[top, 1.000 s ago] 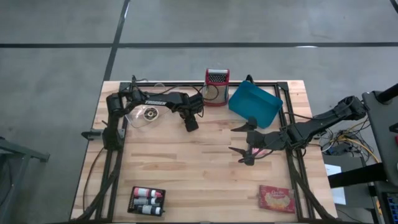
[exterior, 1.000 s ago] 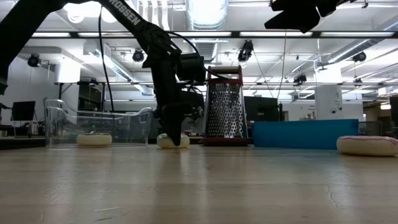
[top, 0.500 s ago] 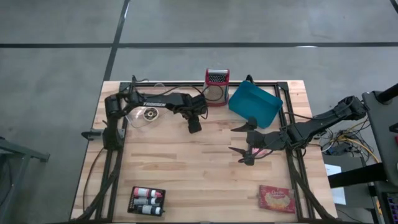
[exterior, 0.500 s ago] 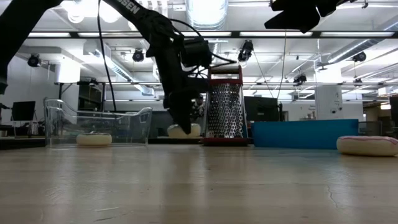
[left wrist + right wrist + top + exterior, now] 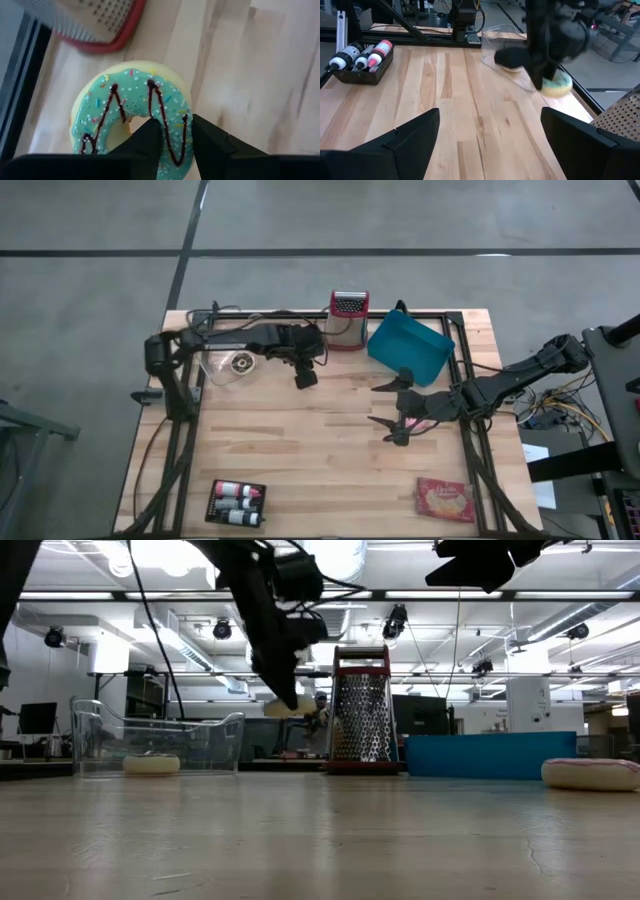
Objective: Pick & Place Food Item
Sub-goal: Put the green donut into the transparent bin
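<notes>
Wooden table [image 5: 300,440] carrying grater [image 5: 348,320], blue tray [image 5: 410,348], bottle rack [image 5: 236,502].

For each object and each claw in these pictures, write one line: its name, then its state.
Left claw: shut on the donut, raised off the table.
Donut: teal-iced, held in the air.
Right claw: open, holding nothing.
Clear container: upright, a second donut inside.
Grater: standing upright.
Blue bin: lying on the table.
Bottle tray: holds three bottles.
Snack packet: lying flat.

The left gripper [image 5: 305,377] hangs raised off the table, fingers [image 5: 150,142] clamped (something pinched between them). The right gripper [image 5: 388,412] waits at the table's right side, spread wide.
</notes>
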`<action>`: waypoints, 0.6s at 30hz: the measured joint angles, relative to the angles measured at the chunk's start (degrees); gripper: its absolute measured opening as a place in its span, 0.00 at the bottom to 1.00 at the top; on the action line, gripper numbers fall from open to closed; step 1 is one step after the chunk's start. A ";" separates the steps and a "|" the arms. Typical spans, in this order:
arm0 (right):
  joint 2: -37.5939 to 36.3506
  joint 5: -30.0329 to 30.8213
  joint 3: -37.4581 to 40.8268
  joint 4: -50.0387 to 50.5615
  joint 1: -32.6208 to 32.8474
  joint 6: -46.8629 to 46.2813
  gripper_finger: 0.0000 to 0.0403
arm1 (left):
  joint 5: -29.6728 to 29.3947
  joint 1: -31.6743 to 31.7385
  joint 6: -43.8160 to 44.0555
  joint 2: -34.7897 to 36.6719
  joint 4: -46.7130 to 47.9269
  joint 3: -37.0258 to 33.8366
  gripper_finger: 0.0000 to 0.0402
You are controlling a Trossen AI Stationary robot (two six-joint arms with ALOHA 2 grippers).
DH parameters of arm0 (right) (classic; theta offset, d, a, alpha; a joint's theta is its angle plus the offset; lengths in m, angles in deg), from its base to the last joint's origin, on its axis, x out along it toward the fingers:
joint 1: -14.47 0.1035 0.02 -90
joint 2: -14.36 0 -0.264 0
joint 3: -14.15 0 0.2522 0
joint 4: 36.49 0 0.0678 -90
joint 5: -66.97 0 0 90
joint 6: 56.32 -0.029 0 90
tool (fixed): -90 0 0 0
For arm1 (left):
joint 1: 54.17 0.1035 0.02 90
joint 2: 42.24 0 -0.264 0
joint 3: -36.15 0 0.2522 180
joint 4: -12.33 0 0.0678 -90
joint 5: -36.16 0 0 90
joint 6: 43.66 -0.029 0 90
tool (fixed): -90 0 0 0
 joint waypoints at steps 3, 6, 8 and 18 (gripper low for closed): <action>0.00 0.00 0.00 0.02 -0.02 -0.04 0.86 | -1.06 -0.01 3.21 3.12 4.41 -0.11 0.26; 0.00 0.00 0.00 0.02 -0.02 0.02 0.87 | -6.41 -0.18 9.80 5.98 7.60 -0.43 0.26; 0.00 0.00 0.00 0.02 -0.02 0.01 0.87 | -9.95 -0.34 12.76 8.15 7.98 -1.86 0.26; 0.00 0.00 0.00 0.04 -0.03 0.04 0.85 | -14.60 -0.42 20.71 21.80 11.95 -13.05 0.26</action>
